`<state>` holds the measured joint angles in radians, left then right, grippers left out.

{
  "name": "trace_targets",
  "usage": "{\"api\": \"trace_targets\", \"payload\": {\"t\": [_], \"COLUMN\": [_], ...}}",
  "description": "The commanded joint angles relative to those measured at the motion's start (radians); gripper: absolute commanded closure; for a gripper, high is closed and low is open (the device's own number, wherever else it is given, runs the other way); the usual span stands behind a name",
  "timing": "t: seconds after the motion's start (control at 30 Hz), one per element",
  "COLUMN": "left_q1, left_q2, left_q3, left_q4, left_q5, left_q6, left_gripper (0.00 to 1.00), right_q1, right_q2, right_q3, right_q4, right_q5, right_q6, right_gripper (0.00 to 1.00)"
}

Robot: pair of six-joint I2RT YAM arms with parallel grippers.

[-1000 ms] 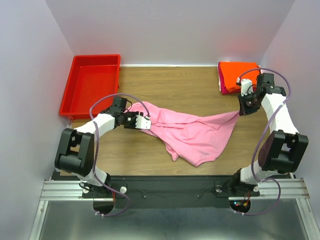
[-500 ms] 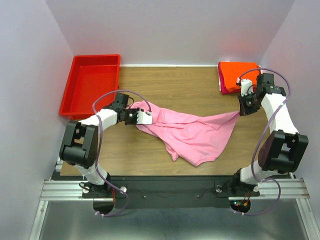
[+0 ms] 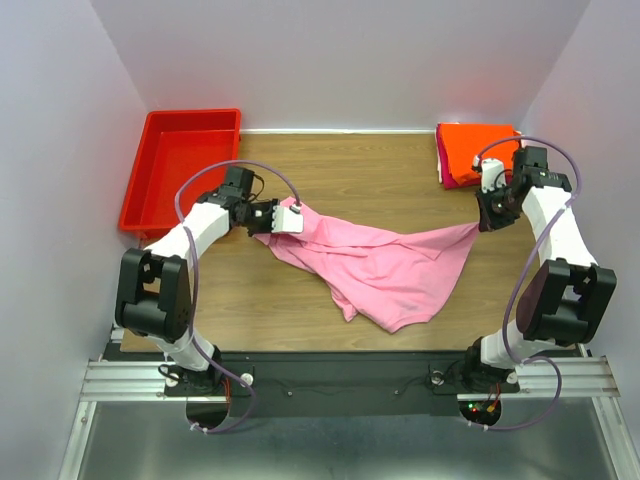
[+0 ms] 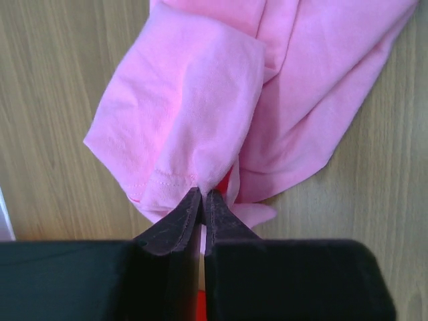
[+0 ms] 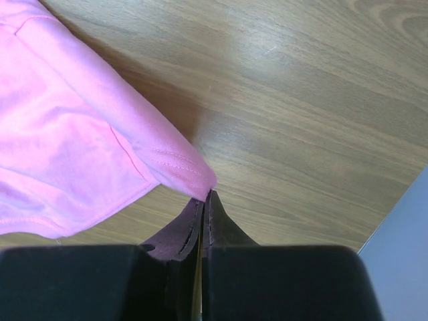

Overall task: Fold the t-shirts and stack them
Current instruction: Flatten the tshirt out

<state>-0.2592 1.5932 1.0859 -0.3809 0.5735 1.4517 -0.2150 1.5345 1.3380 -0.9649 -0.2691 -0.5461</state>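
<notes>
A light pink t-shirt [image 3: 385,265] lies crumpled across the middle of the table, stretched between both grippers. My left gripper [image 3: 289,217] is shut on its left edge; in the left wrist view the jaws [image 4: 202,194] pinch a hemmed fold of the pink t-shirt [image 4: 194,114]. My right gripper [image 3: 480,224] is shut on the shirt's right corner, and in the right wrist view the hem [image 5: 177,167] enters the closed tips of that gripper [image 5: 205,196]. A folded bright orange t-shirt [image 3: 478,145] lies at the back right on a darker pink-red one [image 3: 447,176].
A rigid red plastic tray [image 3: 185,170] sits at the back left corner, just beyond my left arm. White walls close in the table on the left, back and right. Bare wood [image 3: 350,170] shows between the tray and the folded stack.
My left gripper has swung toward the back of the table and closed on the pink shirt's left edge, drawing that edge with it. The right arm has not moved.
</notes>
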Motion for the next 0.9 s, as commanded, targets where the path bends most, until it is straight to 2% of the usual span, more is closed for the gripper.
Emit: {"api": "trace_targets", "payload": {"t": [0.0, 0.27, 0.4, 0.63, 0.87], "left_q1": [0.014, 0.018, 0.018, 0.015, 0.011], "left_q2": [-0.061, -0.042, -0.001, 0.068, 0.114], "left_q3": [0.08, 0.032, 0.016, 0.042, 0.074], "left_q4": [-0.157, -0.155, -0.107, -0.062, -0.076], "left_q5": [0.069, 0.045, 0.031, 0.023, 0.029], "left_q6": [0.004, 0.026, -0.022, -0.08, -0.096], "left_gripper": [0.87, 0.8, 0.76, 0.72, 0.63], "right_q1": [0.003, 0.005, 0.005, 0.003, 0.005], "right_q2": [0.009, 0.027, 0.023, 0.006, -0.01], "right_q3": [0.05, 0.064, 0.059, 0.04, 0.03], "right_q4": [0.012, 0.014, 0.014, 0.014, 0.012], "right_q5": [0.004, -0.007, -0.01, -0.007, -0.001], "right_q6": [-0.012, -0.009, -0.006, 0.0, 0.002], "right_gripper": [0.99, 0.99, 1.0, 0.99, 0.99]}}
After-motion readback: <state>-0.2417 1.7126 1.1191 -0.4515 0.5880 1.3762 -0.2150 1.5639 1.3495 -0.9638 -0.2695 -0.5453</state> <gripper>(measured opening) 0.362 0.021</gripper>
